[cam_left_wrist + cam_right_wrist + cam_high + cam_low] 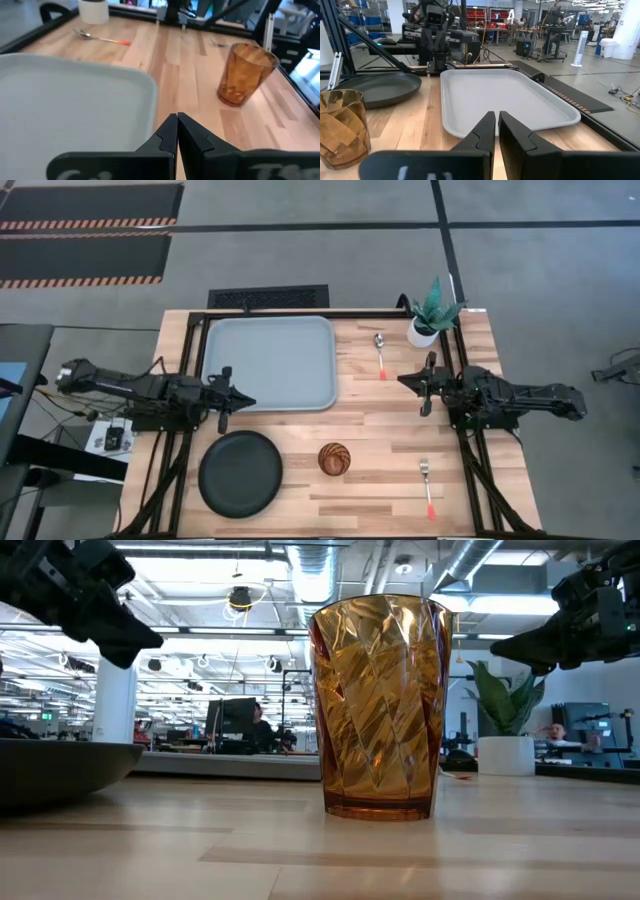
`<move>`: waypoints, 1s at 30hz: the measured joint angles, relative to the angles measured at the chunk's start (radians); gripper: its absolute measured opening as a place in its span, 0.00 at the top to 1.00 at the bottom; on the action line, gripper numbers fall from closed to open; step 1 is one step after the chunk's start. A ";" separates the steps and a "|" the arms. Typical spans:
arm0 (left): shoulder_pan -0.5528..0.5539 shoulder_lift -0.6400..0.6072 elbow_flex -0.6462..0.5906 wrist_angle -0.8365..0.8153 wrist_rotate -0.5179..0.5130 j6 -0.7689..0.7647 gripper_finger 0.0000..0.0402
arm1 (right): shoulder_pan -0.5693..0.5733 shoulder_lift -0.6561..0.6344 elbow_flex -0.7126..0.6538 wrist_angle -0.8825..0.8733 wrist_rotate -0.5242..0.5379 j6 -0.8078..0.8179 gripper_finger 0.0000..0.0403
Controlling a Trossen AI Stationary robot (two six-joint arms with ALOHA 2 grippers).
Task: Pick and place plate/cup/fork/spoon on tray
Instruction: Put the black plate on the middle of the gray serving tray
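Both grippers are empty: left gripper [248, 401] clenched at the tray [268, 363] edge, right gripper [404, 381] slightly open near the spoon [380, 353]. Your fingertips may skid off thin cutlery lying flat on the table [380, 430]. Plate [240, 472], cup [335, 458] and fork [426, 485] lie nearer you, off the tray.

Table [380, 430] of pale, smooth-finished wood planks; tray [270, 362] smooth matt grey-blue plastic; plate [240, 473] matt black; cup [380, 705] glossy translucent amber with faceted swirl ribbing; spoon [380, 352] and fork [426, 484] shiny silver metal with red-orange handles; plant pot [421, 333] plain white.
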 joint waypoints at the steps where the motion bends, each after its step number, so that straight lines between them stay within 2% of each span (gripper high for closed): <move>1: -0.022 0.030 0.016 -0.004 -0.015 -0.007 1.00 | 0.000 0.000 0.000 0.000 0.000 0.000 0.88; 13: -0.271 0.442 0.279 -0.144 -0.112 -0.137 1.00 | 0.000 0.000 0.000 0.000 0.000 0.001 0.88; 18: -0.437 0.627 0.387 -0.156 -0.169 -0.227 1.00 | 0.000 0.000 0.000 0.000 0.001 0.001 0.88; 22: -0.558 0.783 0.510 -0.244 -0.203 -0.320 1.00 | 0.000 0.000 0.000 0.000 0.002 0.002 0.88; 25: -0.627 0.904 0.622 -0.330 -0.202 -0.416 1.00 | 0.000 0.000 0.000 0.000 0.002 0.002 0.88; 30: -0.708 1.099 0.816 -0.497 -0.134 -0.577 1.00 | 0.000 0.000 0.000 0.000 0.002 0.002 0.88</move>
